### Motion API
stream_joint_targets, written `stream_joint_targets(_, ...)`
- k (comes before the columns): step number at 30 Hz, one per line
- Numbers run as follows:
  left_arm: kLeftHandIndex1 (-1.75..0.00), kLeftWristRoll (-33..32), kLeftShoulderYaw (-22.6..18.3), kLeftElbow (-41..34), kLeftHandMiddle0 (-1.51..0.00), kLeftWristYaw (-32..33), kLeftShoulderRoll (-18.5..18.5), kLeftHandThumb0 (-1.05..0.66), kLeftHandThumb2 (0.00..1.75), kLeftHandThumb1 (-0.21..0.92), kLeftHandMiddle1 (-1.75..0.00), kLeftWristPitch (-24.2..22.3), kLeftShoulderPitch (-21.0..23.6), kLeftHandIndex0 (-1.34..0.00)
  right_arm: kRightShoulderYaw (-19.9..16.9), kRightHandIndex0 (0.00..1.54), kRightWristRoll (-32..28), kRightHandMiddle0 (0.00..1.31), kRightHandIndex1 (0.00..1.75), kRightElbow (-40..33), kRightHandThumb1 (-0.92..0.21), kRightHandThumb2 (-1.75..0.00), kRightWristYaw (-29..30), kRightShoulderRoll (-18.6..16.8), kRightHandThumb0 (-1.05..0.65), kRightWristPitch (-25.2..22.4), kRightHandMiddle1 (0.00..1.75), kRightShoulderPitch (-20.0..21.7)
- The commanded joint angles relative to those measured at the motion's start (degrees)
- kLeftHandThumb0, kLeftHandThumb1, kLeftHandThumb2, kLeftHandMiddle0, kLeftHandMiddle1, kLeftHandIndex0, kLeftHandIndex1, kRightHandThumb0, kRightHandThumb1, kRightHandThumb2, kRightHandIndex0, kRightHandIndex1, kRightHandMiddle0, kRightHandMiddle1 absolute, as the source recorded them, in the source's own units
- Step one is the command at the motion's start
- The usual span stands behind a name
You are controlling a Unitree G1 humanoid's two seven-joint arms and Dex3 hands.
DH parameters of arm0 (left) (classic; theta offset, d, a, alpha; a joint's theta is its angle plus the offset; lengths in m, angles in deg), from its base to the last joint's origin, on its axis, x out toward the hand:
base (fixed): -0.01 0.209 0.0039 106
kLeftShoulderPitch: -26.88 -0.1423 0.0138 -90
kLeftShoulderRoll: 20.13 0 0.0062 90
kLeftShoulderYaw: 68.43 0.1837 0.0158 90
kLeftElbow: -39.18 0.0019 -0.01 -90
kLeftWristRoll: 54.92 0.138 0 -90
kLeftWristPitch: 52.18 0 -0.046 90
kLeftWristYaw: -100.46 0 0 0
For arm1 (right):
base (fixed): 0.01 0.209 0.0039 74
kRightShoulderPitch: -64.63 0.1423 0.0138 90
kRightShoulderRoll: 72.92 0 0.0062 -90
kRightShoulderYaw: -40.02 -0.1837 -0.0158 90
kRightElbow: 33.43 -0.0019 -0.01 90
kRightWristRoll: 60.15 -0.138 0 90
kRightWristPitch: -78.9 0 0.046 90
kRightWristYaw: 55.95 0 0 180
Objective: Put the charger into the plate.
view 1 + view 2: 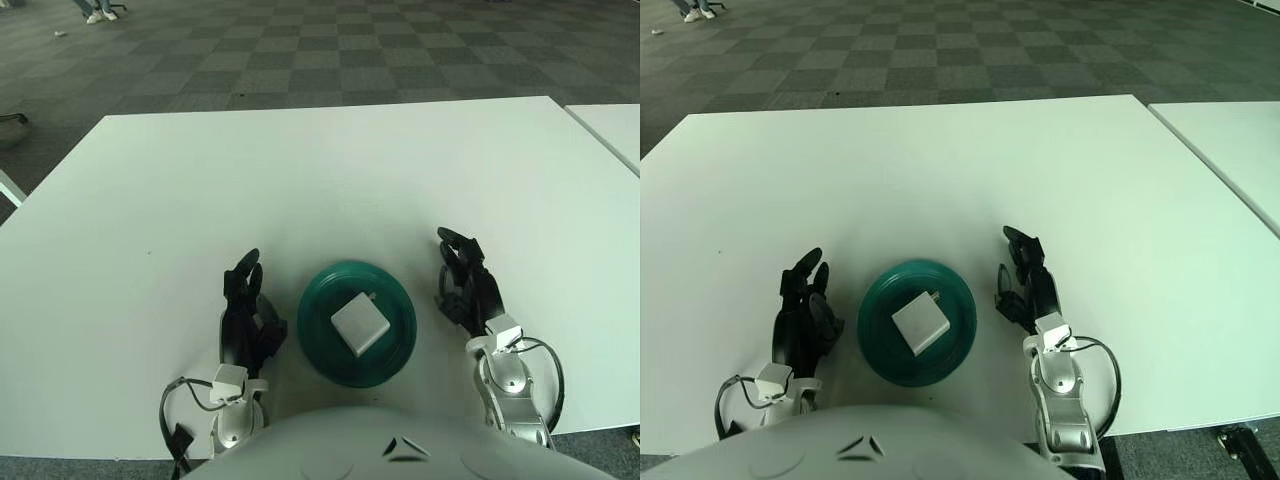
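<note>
A white square charger (pixel 360 323) lies inside a dark green round plate (pixel 392 350) on the white table, near the front edge. My left hand (pixel 246 305) shows just left of the plate, fingers relaxed and holding nothing. My right hand (pixel 466 278) shows just right of the plate, fingers relaxed and holding nothing. Neither hand touches the plate or the charger.
The white table (pixel 320 180) stretches away behind the plate. A second white table (pixel 612 125) stands at the right, with a narrow gap between them. Checkered carpet floor lies beyond.
</note>
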Motion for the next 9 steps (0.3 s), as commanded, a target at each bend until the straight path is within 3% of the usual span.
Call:
stream_joint_targets(1,-0.64,0.84,-1.01,1.05,-0.25,-0.08,0.60,-0.90,1.08,0.92,0.00,-1.73,-1.46,0.00,0.77,0.27,-1.54,0.00,0.02,7.67,-0.92,-0.81,-1.20,-1.34,-0.73,2.57,0.77,-2.73)
stream_joint_targets(5,-0.62,2.51,-1.25,1.37,-0.23,0.24,0.87,-0.91,1.08,0.92,0.00,-0.18,-0.90,0.00,1.46,0.27,-1.69,0.00,0.02,10.66,-0.92,-0.81,-2.31,-1.44,-0.74,10.17,0.79,-2.40)
stream_joint_targets(9,-0.58,2.60,-1.34,1.39,-0.20,-0.35,1.20,-0.92,1.09,0.92,0.00,0.22,-0.70,0.00,1.52,0.26,-2.42,0.00,0.01,13.01,-0.92,-0.81,-3.57,-1.29,-0.77,12.73,0.75,-1.79)
